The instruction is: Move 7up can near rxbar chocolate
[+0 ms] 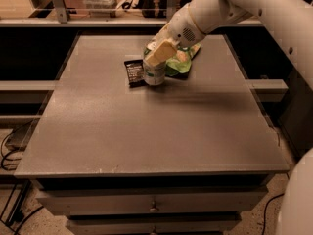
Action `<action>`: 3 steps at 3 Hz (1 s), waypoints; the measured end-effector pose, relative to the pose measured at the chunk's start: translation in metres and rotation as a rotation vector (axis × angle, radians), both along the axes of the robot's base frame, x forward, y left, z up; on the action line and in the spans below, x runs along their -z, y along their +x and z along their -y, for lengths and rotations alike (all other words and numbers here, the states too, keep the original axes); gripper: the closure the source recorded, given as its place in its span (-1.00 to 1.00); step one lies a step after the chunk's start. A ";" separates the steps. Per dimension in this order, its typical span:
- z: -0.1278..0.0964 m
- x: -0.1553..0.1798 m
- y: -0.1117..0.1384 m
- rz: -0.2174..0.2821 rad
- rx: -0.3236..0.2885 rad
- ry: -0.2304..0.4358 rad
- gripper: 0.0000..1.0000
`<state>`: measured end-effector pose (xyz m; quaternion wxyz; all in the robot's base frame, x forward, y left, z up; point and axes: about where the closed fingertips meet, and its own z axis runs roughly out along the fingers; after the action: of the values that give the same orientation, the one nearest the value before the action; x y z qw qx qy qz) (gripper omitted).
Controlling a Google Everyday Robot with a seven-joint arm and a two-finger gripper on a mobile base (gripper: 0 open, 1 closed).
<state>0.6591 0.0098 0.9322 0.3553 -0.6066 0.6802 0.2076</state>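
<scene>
The near half of the flat grey desk [146, 146] is bare, so little is threatened towards the near edge. In the far half, slightly towards the left edge, the white and green aluminium 7up can [154, 75] is seen upright. Whether its base rests on the desk or hangs just above it cannot be told. The small flat black-wrapped rxbar chocolate [133, 72] lies just beside it on the left-edge side, so close that contact cannot be ruled out. The can's upper part is covered by the gripper [158, 56], whose jaws are opening around it. Just behind, towards the far right corner, a crumpled green snack bag [181, 62] lies partly under the white arm [215, 13].

Only the end of the release is judged to remain. If the can were let go tilted or off the surface, it could be toppled onto the bar. If set further left, its base could be caught on the wrapper's edge. On withdrawal, the rim could be dragged, or the bag swept against the can.
</scene>
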 end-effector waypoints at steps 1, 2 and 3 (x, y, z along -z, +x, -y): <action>0.010 0.002 0.004 -0.009 0.023 -0.004 -0.38; 0.017 0.006 0.006 -0.017 0.040 -0.002 -0.85; 0.022 0.008 0.008 -0.025 0.050 0.001 -1.00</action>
<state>0.6669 -0.0123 0.9237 0.3522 -0.5867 0.6994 0.2063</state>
